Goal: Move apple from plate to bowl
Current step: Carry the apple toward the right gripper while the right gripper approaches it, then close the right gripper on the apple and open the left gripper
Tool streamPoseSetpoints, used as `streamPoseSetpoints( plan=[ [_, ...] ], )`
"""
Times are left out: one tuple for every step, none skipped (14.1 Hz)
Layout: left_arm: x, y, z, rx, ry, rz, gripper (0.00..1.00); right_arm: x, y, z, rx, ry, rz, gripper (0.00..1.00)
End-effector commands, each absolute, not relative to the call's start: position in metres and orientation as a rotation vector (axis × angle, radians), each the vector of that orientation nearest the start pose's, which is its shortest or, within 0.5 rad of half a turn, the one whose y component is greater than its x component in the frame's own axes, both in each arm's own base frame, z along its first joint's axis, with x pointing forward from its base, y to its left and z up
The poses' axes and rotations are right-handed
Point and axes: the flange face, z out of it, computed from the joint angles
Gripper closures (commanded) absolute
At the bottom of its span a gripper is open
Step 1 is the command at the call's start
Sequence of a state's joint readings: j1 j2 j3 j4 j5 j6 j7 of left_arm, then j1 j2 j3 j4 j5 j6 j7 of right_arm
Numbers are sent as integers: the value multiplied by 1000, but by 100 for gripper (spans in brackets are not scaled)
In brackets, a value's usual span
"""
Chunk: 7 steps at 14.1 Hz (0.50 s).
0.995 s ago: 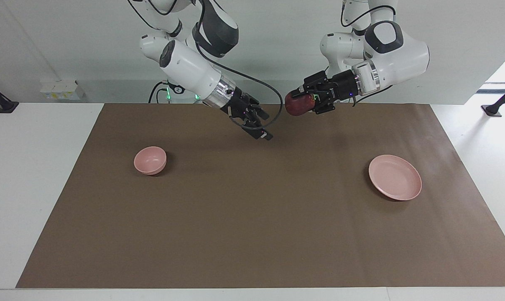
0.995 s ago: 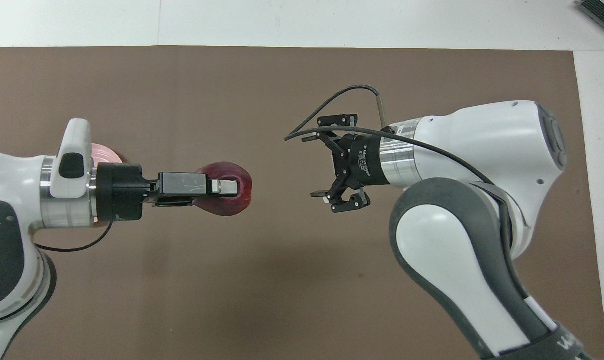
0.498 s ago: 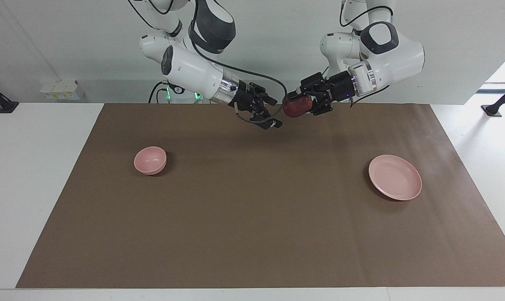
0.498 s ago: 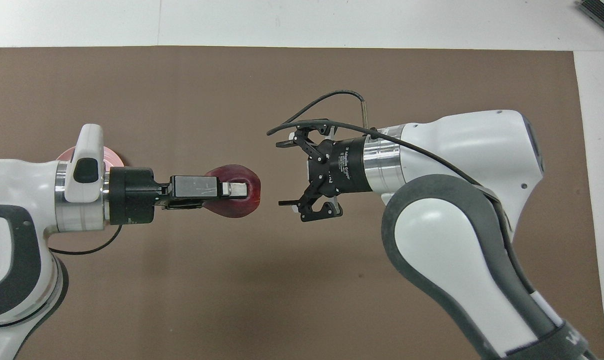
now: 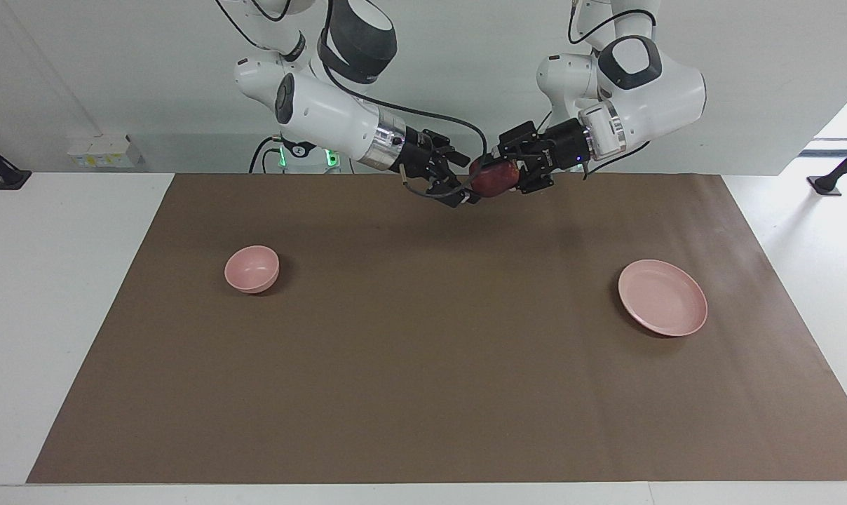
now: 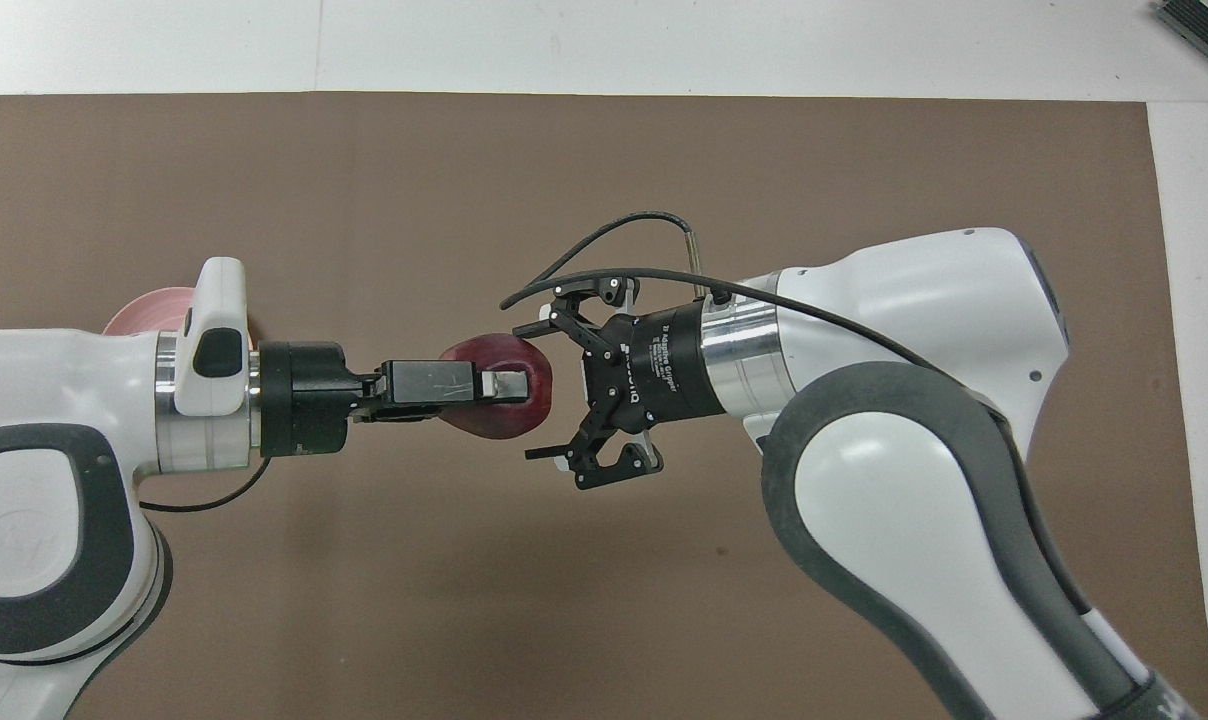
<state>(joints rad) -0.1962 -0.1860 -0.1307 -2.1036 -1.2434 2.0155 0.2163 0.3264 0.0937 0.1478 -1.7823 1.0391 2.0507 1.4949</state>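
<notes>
My left gripper [image 5: 499, 175] [image 6: 504, 385] is shut on the dark red apple [image 5: 490, 182] [image 6: 504, 422] and holds it in the air over the middle part of the mat, midway between the two arms. Facing it, my right gripper [image 5: 465, 180] [image 6: 526, 392] is open, one fingertip on each side of the apple's free end. Whether they touch the apple I cannot tell. The small pink bowl [image 5: 252, 268] stands toward the right arm's end of the table. At the left arm's end lies the wide pink plate [image 5: 662, 297] [image 6: 149, 305] with nothing on it. In the overhead view the right arm hides the bowl.
A brown mat [image 5: 423, 365] covers most of the white table [image 5: 59, 280]. A black cable [image 6: 614, 225] loops off the right wrist above the apple. Some small items sit on the white margins at both ends of the table.
The right gripper has risen and swung toward the apple until its open fingers straddle it. The left gripper has carried the apple a little toward the right arm.
</notes>
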Motion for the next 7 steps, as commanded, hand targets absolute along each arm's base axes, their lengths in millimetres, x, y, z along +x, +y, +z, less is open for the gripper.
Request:
streamPoseSetpoints(
  plan=[
    [467, -228, 546, 2015, 16, 47, 100, 521, 326, 546, -1692, 1554, 937, 0],
    [467, -230, 546, 2015, 15, 43, 100, 521, 326, 546, -1690, 1556, 936, 0],
    [467, -230, 546, 2015, 21, 42, 100, 521, 326, 546, -1692, 1557, 939, 0],
    [465, -234, 545, 2019, 16, 32, 100, 521, 326, 547, -1689, 1556, 936, 18],
    [464, -236, 545, 2021, 13, 28, 100, 522, 327, 548, -1688, 1556, 936, 58],
    [464, -236, 545, 2021, 14, 30, 100, 522, 327, 548, -1690, 1554, 934, 83],
    [464, -236, 545, 2021, 14, 30, 100, 522, 327, 548, -1691, 1554, 932, 92]
  ],
)
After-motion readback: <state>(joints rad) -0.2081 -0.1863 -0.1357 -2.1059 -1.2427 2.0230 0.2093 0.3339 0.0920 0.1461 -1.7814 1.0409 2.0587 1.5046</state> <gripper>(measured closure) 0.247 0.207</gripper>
